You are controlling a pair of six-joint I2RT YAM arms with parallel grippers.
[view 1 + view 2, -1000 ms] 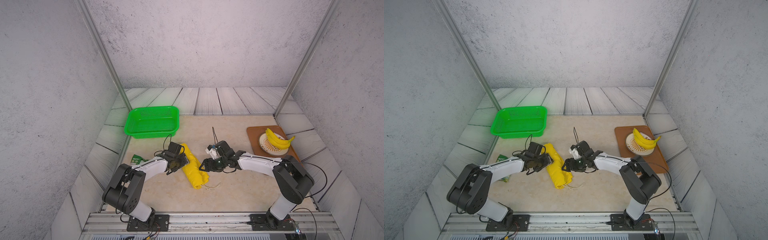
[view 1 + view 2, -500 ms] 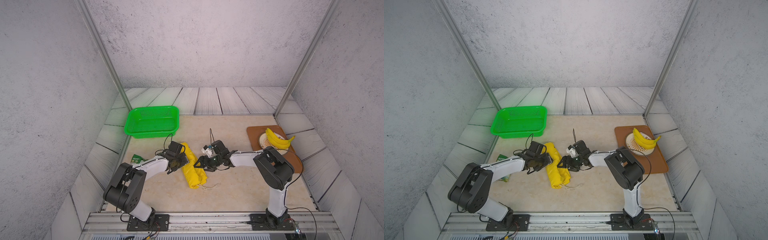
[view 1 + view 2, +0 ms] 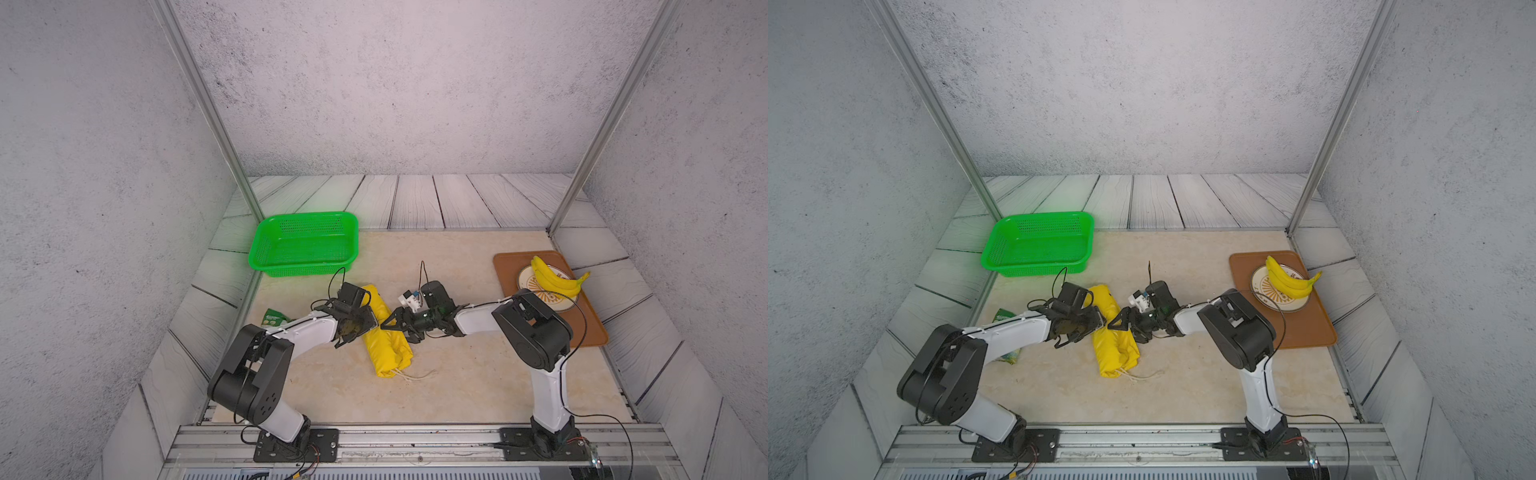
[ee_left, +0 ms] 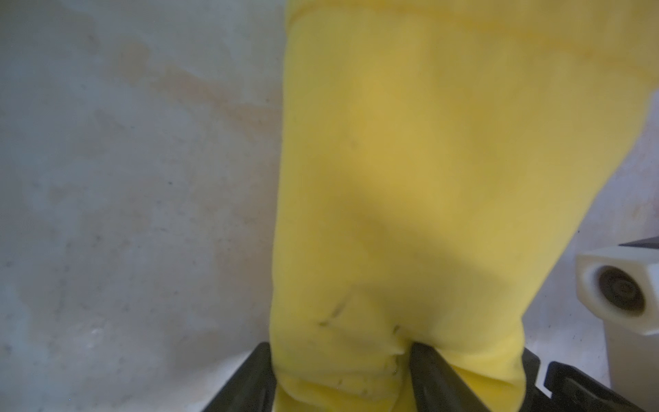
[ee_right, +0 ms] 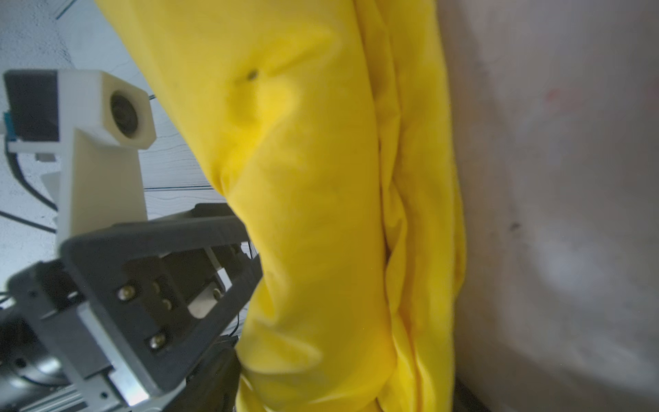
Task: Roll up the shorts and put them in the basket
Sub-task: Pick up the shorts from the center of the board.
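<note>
The yellow shorts [image 3: 386, 345] lie as a tight roll on the beige table in both top views, their whitish drawstring [image 3: 415, 376] trailing from the near end. My left gripper [image 3: 359, 330] meets the roll's middle from the left. In the left wrist view its black fingers [image 4: 431, 378] press into the fabric [image 4: 428, 178], shut on it. My right gripper [image 3: 399, 330] reaches the same spot from the right. Its jaws stand open around the roll [image 5: 321, 214], one finger above it and one at table level.
A green basket [image 3: 307, 216] stands at the back left. A brown tray [image 3: 590, 328] at the right carries a plate [image 3: 561, 305] with bananas [image 3: 552, 278]. A small green packet [image 3: 274, 319] lies beside the left arm.
My right gripper has slid left from beside the roll until its jaws straddle it, and that arm's elbow has swung in. The left gripper has stayed on the roll.
</note>
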